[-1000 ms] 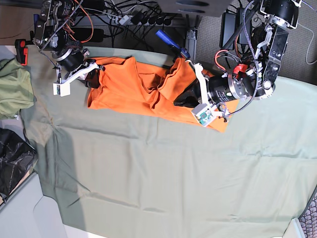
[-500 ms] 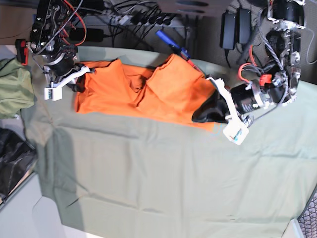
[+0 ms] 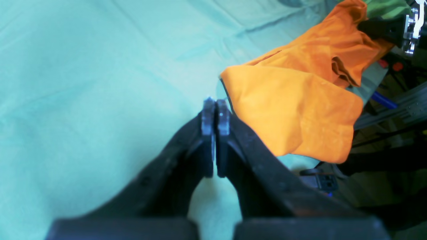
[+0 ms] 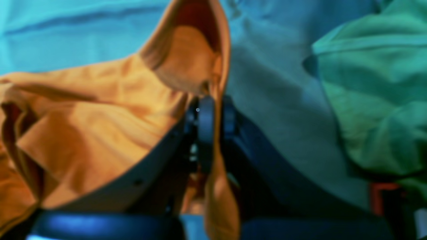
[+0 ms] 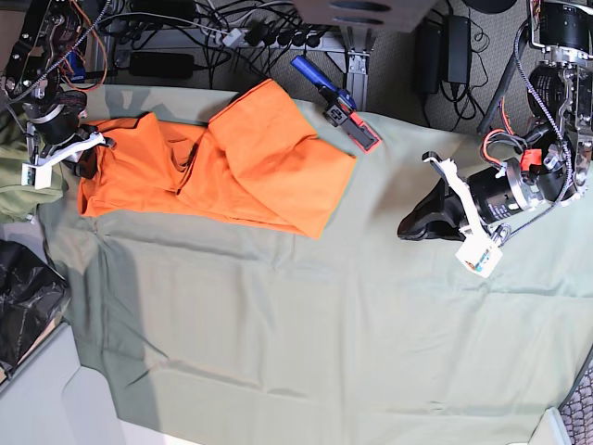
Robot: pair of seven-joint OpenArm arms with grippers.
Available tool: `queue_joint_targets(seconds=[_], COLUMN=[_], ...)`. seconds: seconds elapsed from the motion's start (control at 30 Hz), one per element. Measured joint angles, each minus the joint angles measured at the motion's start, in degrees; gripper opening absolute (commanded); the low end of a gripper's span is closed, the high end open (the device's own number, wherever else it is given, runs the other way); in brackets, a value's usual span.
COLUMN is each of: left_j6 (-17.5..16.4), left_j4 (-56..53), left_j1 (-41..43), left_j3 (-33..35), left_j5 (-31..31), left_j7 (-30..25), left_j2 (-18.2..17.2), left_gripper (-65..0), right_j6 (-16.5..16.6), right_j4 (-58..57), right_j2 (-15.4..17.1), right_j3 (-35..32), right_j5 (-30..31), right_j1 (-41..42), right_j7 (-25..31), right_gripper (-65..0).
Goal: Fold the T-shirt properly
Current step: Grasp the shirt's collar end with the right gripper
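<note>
The orange T-shirt (image 5: 232, 162) lies crumpled along the far side of the grey-green table cloth (image 5: 324, 324). My right gripper (image 5: 90, 156) is at the shirt's left end in the base view, and in the right wrist view the right gripper (image 4: 213, 110) is shut on a fold of the T-shirt (image 4: 100, 120). My left gripper (image 5: 412, 227) hangs over bare cloth to the right of the shirt, apart from it. In the left wrist view the left gripper (image 3: 215, 106) is shut with nothing between its pads, and the T-shirt (image 3: 293, 110) lies just beyond it.
An olive-green garment (image 5: 18, 181) lies at the left table edge, close to my right gripper, and shows as the olive-green garment (image 4: 377, 100) in the right wrist view. A blue and red tool (image 5: 338, 102) lies at the far edge. A black bag (image 5: 23, 306) sits lower left.
My right gripper has dragged the T-shirt to the left in the base view. My left gripper has moved right, off the shirt, and stands apart from it.
</note>
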Motion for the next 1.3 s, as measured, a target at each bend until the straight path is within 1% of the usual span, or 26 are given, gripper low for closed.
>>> queue_joint_targets(seconds=[0.07, 0.17, 0.27, 0.33, 0.43, 0.53, 0.7, 0.8, 0.93, 1.03, 1.07, 1.13, 1.17, 1.2, 1.3], left_j6=[0.02, 0.02, 0.02, 0.02, 0.0, 0.0, 0.0, 0.02, 0.02, 0.0, 0.02, 0.02, 0.02, 0.02, 0.02], left_j4=[0.0, 0.0, 0.02, 0.02, 0.02, 0.02, 0.02, 0.02, 0.02, 0.02, 0.02, 0.02, 0.02, 0.02, 0.02], left_j1=[0.0, 0.04, 0.04, 0.15, 0.22, 0.2, 0.2, 0.48, 0.46, 0.48, 0.46, 0.48, 0.48, 0.48, 0.48], left_j3=[0.0, -0.02, 0.0, -0.02, 0.09, 0.04, 0.09, 0.09, 0.11, 0.11, 0.09, 0.09, 0.11, 0.11, 0.09], left_j5=[0.0, 0.02, 1.2, 2.21, 2.19, 2.21, 2.34, 2.43, 2.36, 2.36, 2.36, 2.36, 2.36, 2.34, 2.36], left_j7=[-0.02, 0.0, -0.02, 0.0, 0.0, 0.02, 0.02, 0.0, 0.0, 0.0, 0.0, 0.0, 0.0, 0.0, -0.02], left_j2=[0.0, -0.02, 0.0, -0.02, -0.79, -1.99, -3.72, -4.61, -4.63, -4.63, -4.63, -4.63, -4.61, -4.63, -4.63], left_gripper=[-65.0, -65.0, -65.0, -65.0, -65.0, -65.0, -65.0, -65.0, -65.0, -65.0, -65.0, -65.0, -65.0, -65.0, -65.0], right_j6=[0.07, 1.03, 1.36, 1.4, 1.44, 1.46, 1.46, 1.49, 1.46, 1.46, 1.46, 1.46, 1.46, 1.46, 1.46], right_j4=[0.0, 1.2, 5.57, 9.55, 15.91, 20.79, 23.34, 23.32, 23.28, 21.88, 21.27, 20.26, 19.85, 19.71, 19.71], right_j2=[-0.52, -2.12, -5.16, -8.2, -12.28, -14.82, -18.93, -21.27, -22.93, -23.17, -23.17, -23.17, -23.17, -23.17, -23.17], right_j3=[0.0, 0.0, 0.07, 0.07, -0.13, -2.47, -10.01, -14.91, -20.9, -24.15, -25.16, -26.8, -27.41, -27.85, -28.57], right_j5=[4.42, 11.58, 14.69, 15.47, 15.5, 15.02, 12.83, 9.25, 4.26, 1.38, 0.46, -0.74, -0.79, -0.79, 0.09], right_j1=[0.0, 0.0, -0.13, -0.15, -0.07, -0.15, -0.28, -0.31, -0.31, -0.31, -0.31, -0.31, -0.31, -0.31, -0.31], right_j7=[-1.84, -5.14, -6.78, -7.56, -7.93, -7.87, -7.43, -7.28, -5.86, -4.87, -4.81, -4.79, -4.81, -4.83, -4.81], right_gripper=[-65.0, -65.0, -65.0, -65.0, -65.0, -65.0, -65.0, -65.0, -65.0, -65.0, -57.3, -38.3, -31.1, -26.8, -26.0])
